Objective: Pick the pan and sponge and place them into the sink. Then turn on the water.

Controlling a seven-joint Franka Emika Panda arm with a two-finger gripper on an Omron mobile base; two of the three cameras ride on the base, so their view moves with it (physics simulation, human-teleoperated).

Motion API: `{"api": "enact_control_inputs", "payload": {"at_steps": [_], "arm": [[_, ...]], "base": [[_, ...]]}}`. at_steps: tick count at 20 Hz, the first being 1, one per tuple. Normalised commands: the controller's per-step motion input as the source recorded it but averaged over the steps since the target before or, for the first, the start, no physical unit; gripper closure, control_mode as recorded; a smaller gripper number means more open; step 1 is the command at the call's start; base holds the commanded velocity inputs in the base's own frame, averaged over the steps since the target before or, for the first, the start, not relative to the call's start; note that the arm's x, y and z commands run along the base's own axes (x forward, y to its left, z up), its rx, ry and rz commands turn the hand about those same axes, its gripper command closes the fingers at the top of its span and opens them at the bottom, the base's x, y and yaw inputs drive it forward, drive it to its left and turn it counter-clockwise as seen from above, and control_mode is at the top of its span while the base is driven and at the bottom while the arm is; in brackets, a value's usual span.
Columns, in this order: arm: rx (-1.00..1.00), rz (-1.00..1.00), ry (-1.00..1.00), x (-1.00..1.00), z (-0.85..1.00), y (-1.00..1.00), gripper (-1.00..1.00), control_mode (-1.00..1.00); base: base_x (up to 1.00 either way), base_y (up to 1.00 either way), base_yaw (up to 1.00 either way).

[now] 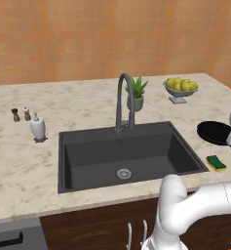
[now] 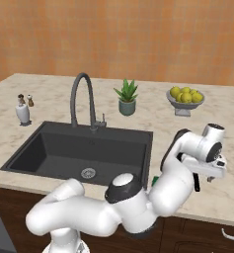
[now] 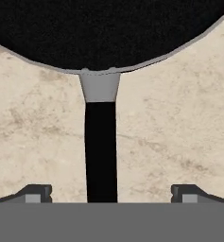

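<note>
From the left base view I see the pan [image 1: 213,132] on the tabletop [image 1: 19,161] right of the sink [image 1: 68,161], the sponge [image 1: 216,163] beside it, and my hand view has the tool [image 3: 111,193] spread wide astride its handle, ready to clamp.

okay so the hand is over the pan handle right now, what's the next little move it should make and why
Probably lower straight down and close on the handle. In the hand view the pan lies on the counter, its black handle running between the two fingertips of the open gripper, which is centred but above it. The sink holds nothing.
</note>
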Motion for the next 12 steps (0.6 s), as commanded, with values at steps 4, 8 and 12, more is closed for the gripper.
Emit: {"api": "enact_control_inputs", "payload": {"at_steps": [4, 8, 12], "arm": [[0.0, 0.03, 0.0, 0.1, -0.51, 0.0, -1.0, -1.0], [0.0, 0.01, 0.01, 0.03, -0.51, 0.0, -1.0, -1.0], [0.0, 0.0, 0.03, 0.0, -0.5, 0.05, 1.0, -1.0]], "base": [[0.0, 0.0, 0.0], [0.0, 0.0, 0.0], [0.0, 0.0, 0.0]]}}
